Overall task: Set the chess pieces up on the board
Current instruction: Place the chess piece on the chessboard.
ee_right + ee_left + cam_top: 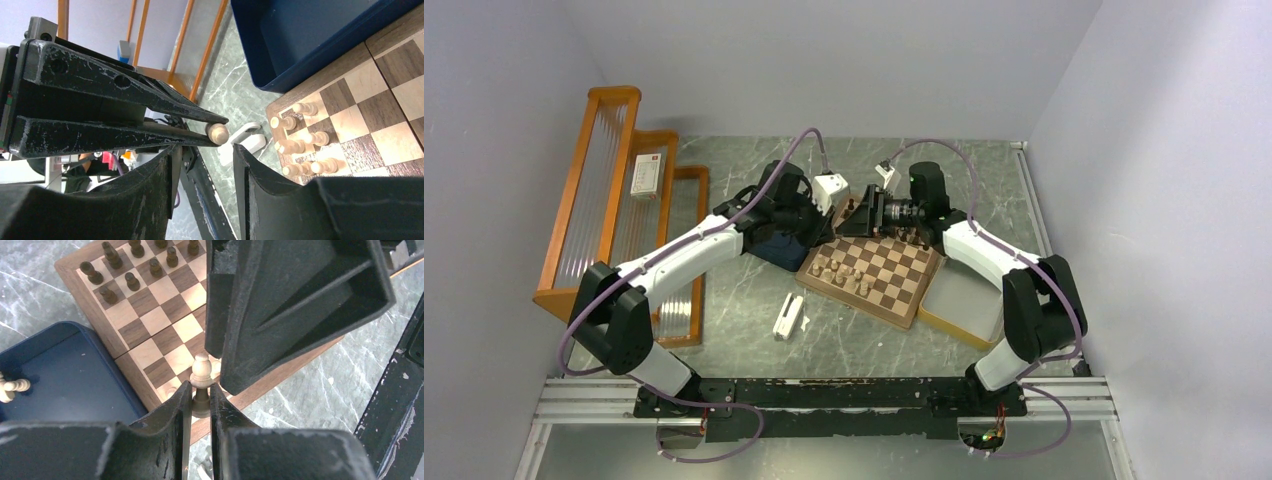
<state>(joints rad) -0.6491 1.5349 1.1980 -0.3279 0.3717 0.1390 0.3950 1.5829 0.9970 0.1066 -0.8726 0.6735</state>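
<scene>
The board (894, 285) lies mid-table with several pale pieces (839, 270) along its left side and dark ones (911, 237) at its far right. My left gripper (201, 387) is shut on a pale pawn (201, 371), held tilted over the board's left edge. In the top view the left gripper (842, 212) and right gripper (869, 216) meet tip to tip over the board's left edge. My right gripper (205, 150) is open and empty, its jaws just short of the pawn (218, 133) pinched in the left fingers (150, 102).
A dark blue tray (774, 248) touches the board's left edge and holds a pale piece (12, 387). A yellow-rimmed tray (964, 300) sits right of the board. A white object (788, 316) lies on the marble in front. An orange rack (614, 190) stands at far left.
</scene>
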